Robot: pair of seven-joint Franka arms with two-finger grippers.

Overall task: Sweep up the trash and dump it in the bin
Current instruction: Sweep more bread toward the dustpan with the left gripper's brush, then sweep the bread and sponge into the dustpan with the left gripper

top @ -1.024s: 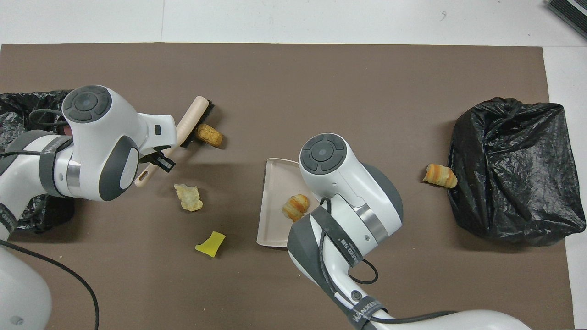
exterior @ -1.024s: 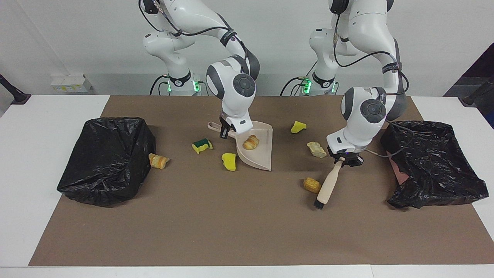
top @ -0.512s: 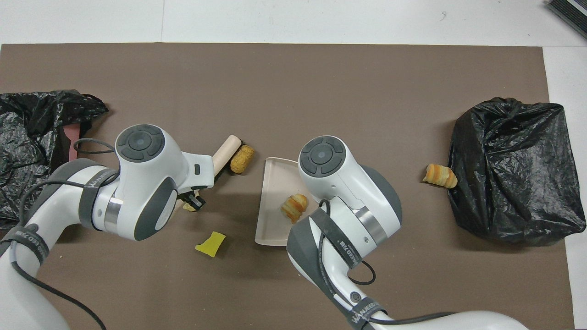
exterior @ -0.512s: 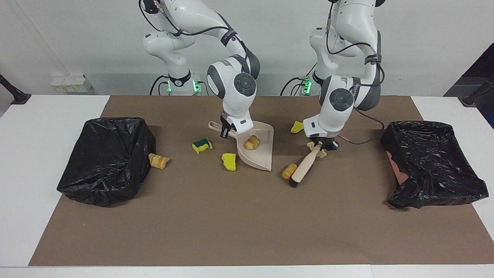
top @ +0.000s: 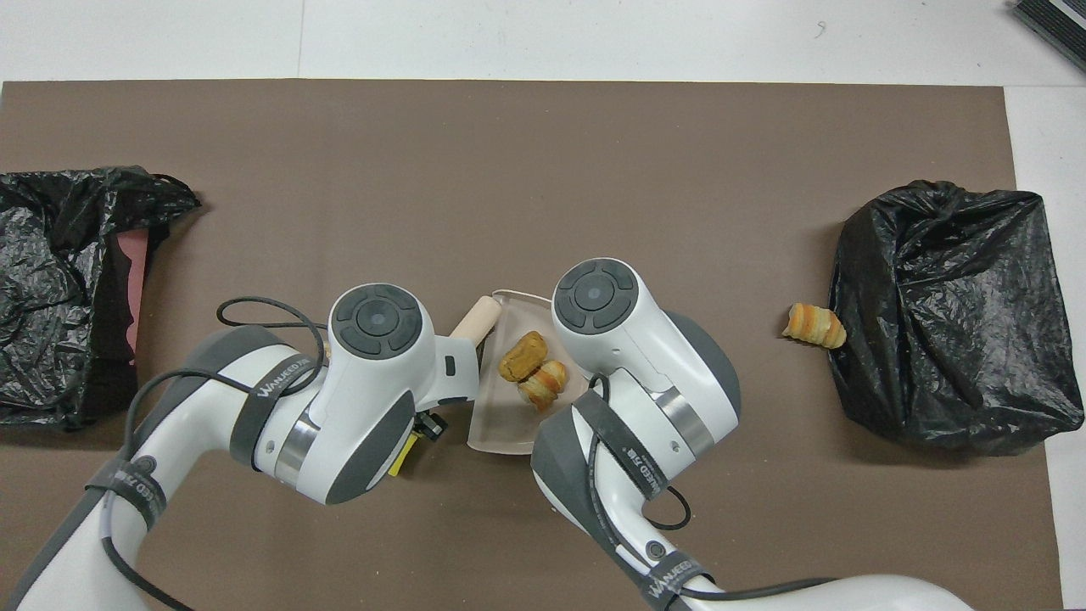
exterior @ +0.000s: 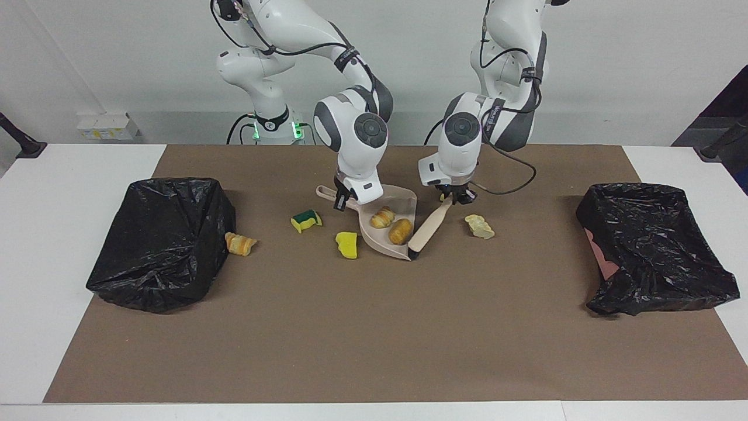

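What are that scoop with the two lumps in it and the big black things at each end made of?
The dustpan looks like smooth, matte beige plastic: one moulded piece with a thin raised rim. The two black bins are covered in thin glossy plastic film, crinkled and catching the light. What lies beneath the film is hidden.

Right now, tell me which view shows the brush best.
The facing view: the brush shows whole, handle to bristles, at the dustpan's mouth. Overhead, only its head end shows; the left arm covers the rest.
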